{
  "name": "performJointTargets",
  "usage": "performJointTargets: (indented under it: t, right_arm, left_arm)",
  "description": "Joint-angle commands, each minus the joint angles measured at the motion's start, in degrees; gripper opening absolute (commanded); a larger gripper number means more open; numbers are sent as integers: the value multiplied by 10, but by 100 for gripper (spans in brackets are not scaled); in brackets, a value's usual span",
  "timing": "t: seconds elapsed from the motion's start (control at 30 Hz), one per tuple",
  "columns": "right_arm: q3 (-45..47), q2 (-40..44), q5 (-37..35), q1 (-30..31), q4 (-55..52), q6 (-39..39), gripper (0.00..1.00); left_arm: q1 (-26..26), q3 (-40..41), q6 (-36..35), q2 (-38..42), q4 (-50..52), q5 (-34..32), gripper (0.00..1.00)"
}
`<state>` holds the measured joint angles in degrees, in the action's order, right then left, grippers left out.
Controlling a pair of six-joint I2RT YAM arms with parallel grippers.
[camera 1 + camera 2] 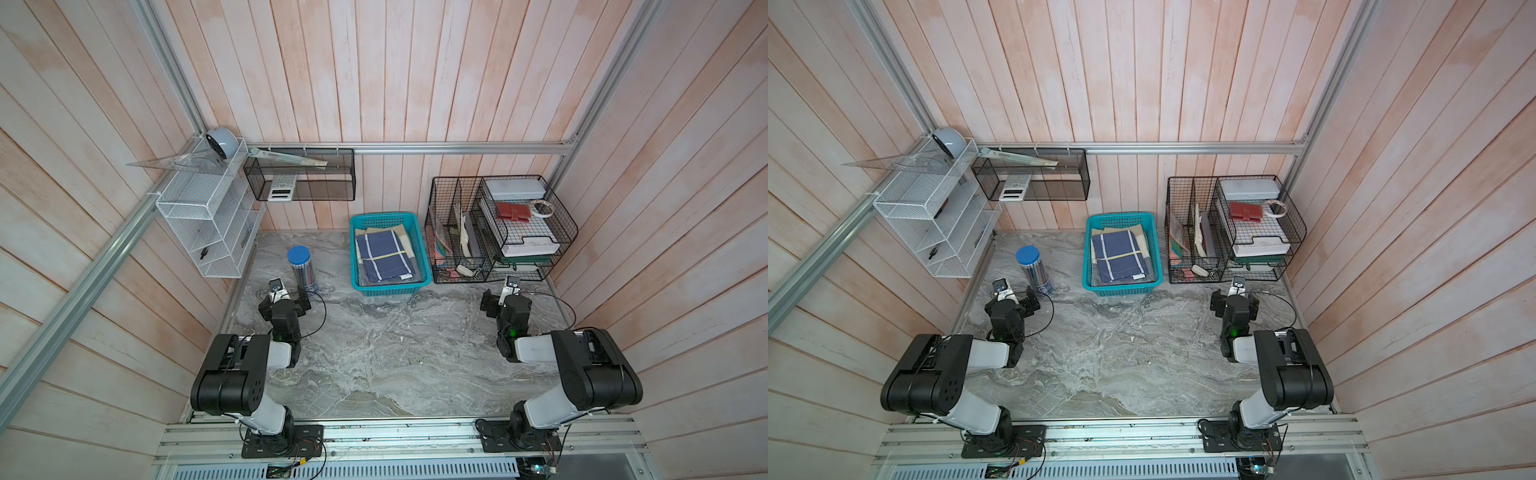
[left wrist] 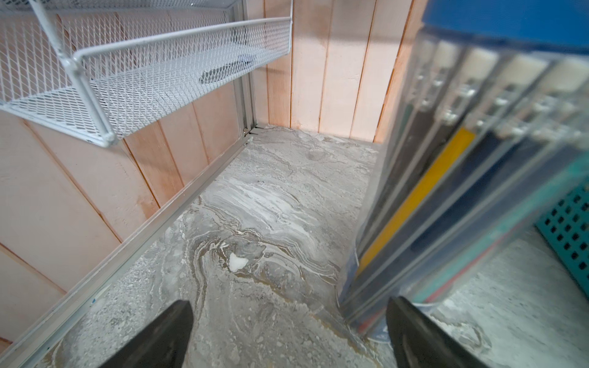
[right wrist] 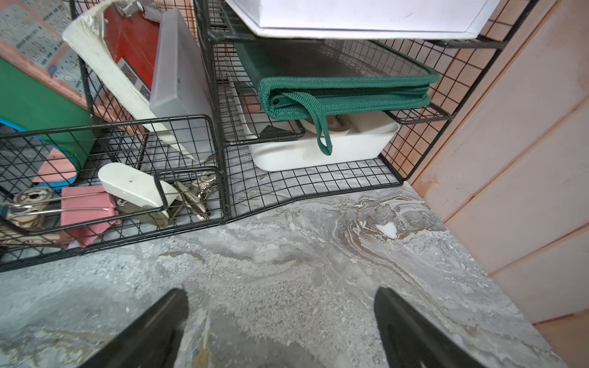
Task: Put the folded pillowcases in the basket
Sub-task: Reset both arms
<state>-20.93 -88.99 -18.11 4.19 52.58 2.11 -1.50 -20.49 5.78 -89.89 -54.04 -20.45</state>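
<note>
While left gripper [image 2: 287,313] and right gripper [image 3: 280,298] gape empty flanking the basket [image 1: 390,291], the left, swinging, could topple the pen tube [image 1: 303,266] beside it.

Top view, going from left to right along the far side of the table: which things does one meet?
white mesh shelf → blue-lidded pen tube → basket → black wire organizer

Left arm [image 1: 228,374], right arm [image 1: 594,370]: black joints, white links, black cables.
</note>
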Motion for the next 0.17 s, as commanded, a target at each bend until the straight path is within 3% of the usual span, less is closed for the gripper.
performJointTargets:
  t: [0.0,0.13]
  right_arm:
    - [-3,-4,1,-2,13,9,98]
    - [-3,-4,1,-1,12,7,98]
  left_arm:
    - [3,-10,-2,4,10,13,100]
    - [2,-6,-5,4,3,11,100]
